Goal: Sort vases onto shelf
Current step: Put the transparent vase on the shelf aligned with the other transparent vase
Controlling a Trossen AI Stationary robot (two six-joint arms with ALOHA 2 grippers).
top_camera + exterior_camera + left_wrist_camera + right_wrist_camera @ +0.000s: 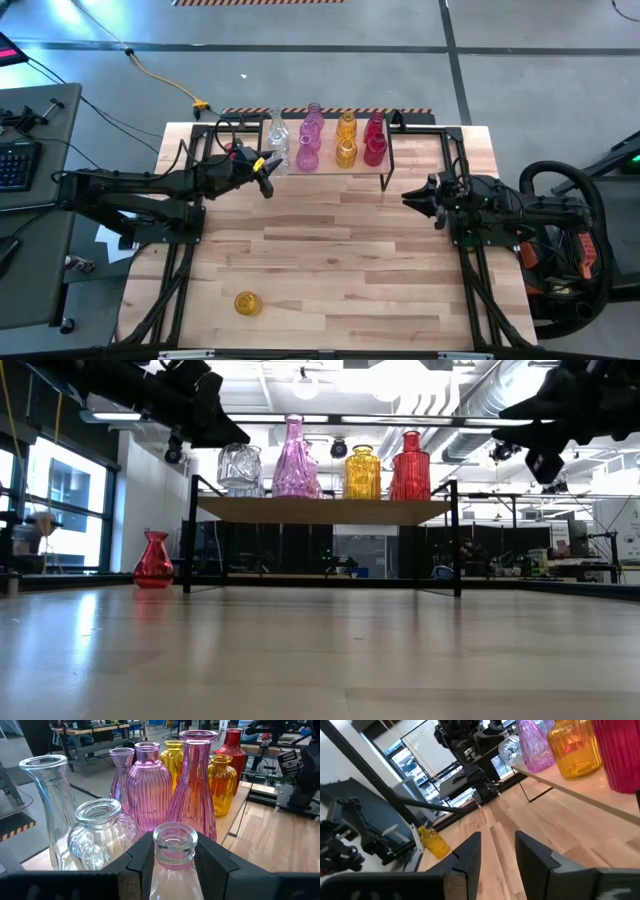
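The left pincer (174, 865) grips a clear vase (174, 851) by its neck at the shelf's (395, 160) left end; it should lower gently beside its clear neighbours; the right pincer (497, 851) waits empty, fingers apart.

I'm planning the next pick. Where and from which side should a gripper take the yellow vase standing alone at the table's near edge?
Grip the yellow vase across its narrow neck, coming down from above. It appears to lie on its side on the table, so the round body could roll or slip, while the neck fits between the fingers. Nothing stands near it.
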